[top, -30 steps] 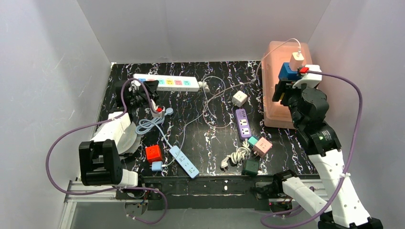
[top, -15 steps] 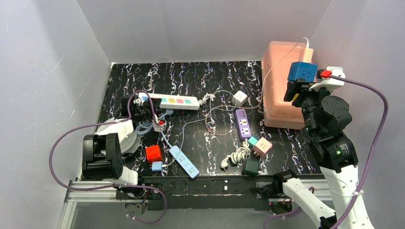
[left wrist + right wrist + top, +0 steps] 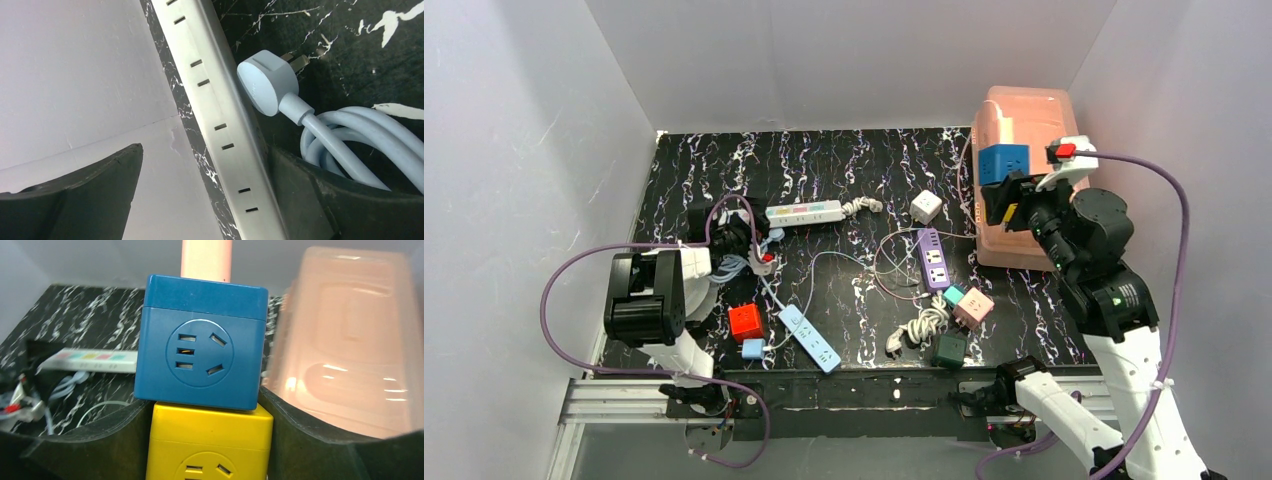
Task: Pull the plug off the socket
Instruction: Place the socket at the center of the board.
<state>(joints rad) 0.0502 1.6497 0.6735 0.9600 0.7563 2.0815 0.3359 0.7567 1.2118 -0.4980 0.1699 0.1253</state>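
Note:
The socket [image 3: 804, 213], a long white strip with pastel faces, lies left of centre on the black table; in the left wrist view its slotted side [image 3: 220, 125] runs diagonally. A light-blue plug [image 3: 267, 87] lies beside it with bare prongs showing, apart from the strip, its cord [image 3: 350, 135] coiled behind. My left gripper [image 3: 742, 238] [image 3: 205, 150] is open at the strip's left end, with the strip passing between its fingers. My right gripper [image 3: 1009, 200] [image 3: 205, 400] is up by the pink container, shut on a yellow cube [image 3: 210, 440] with a blue cube [image 3: 202, 340] stacked on it.
A pink container [image 3: 1024, 130] stands at the back right. A short purple strip [image 3: 934, 257], a white cube [image 3: 925, 207], a pink cube [image 3: 973, 305], a dark green cube [image 3: 949, 348], a red cube [image 3: 745, 320] and a slim light-blue strip [image 3: 810, 338] lie about with loose cords.
My left gripper has opened after drawing the strip's left end nearer. The strip now lies further forward and right. My right arm has swung the stacked cubes left and lower.

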